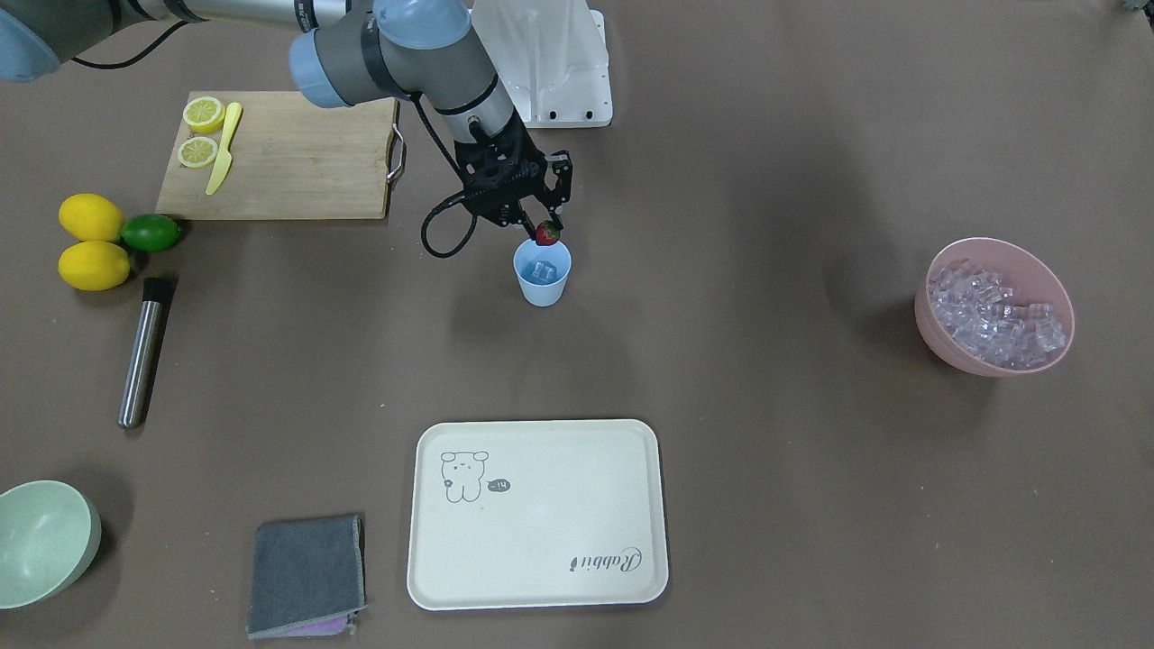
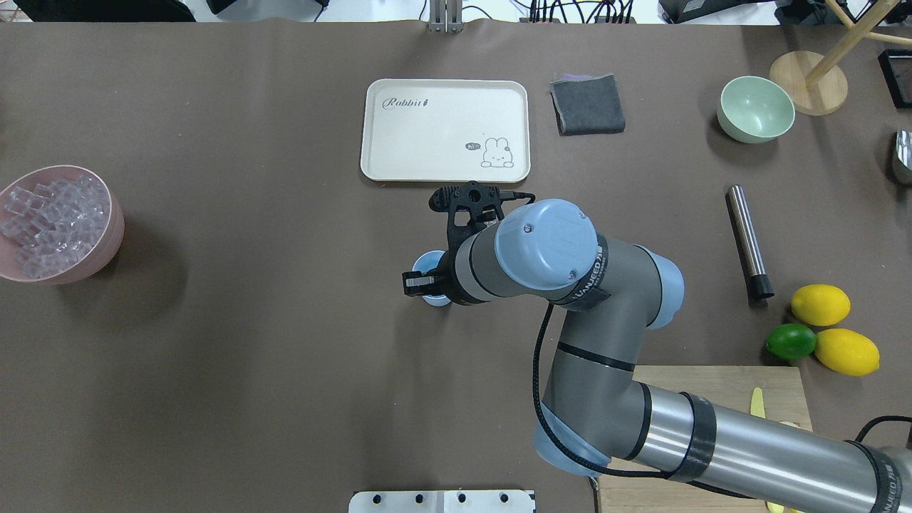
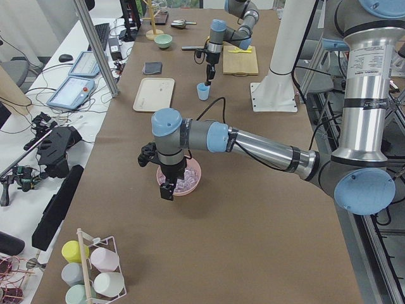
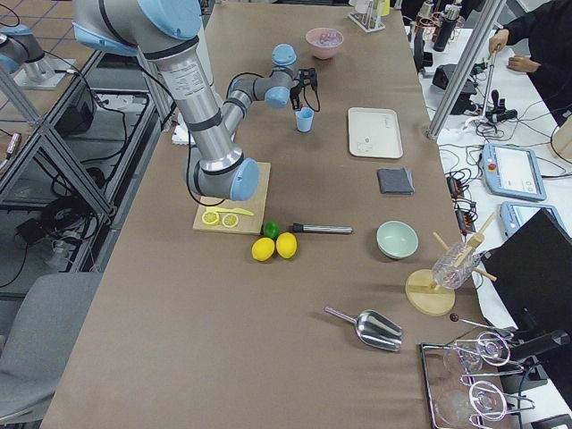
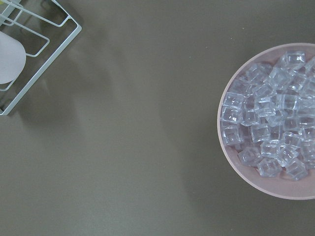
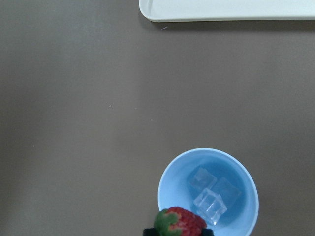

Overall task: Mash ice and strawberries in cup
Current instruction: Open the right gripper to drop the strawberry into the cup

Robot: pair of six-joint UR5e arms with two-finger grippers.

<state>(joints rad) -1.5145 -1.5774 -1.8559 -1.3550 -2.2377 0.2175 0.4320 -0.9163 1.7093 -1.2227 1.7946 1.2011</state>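
The right tool (image 1: 545, 225) is clamped on the strawberry (image 1: 547, 233) and holds it just over the robot-side rim of the cup (image 1: 542, 281). The berry hangs above the opening and is not yet inside. The cup stands upright near the middle of the table (image 1: 766, 406), with 3 cubes of ice (image 6: 209, 194) on its bottom. More ice fills the bowl (image 1: 938, 338), well apart from the cup toward the robot's left. The left tool (image 3: 166, 190) hangs just beside that bowl. It shows only in the side view, and its fingers are wide apart.

The berry looks small and light, and the grip is end to end, from its leafy cap to its red tip. If it is real, a hard pinch would bruise it. Let go from here, it should drop into the cup.

The cubes look hard and slick, so they would probably skid under a masher rather than crush readily. The cup looks thin and light with a narrow base, so pressing down could tip or slide it. Its wall, about midway up, is the place to steady it.

The rod (image 1: 142, 353) lies well apart toward the robot's right and seems to be the masher. It is smooth and round and may roll, so it is best gripped near its black end.
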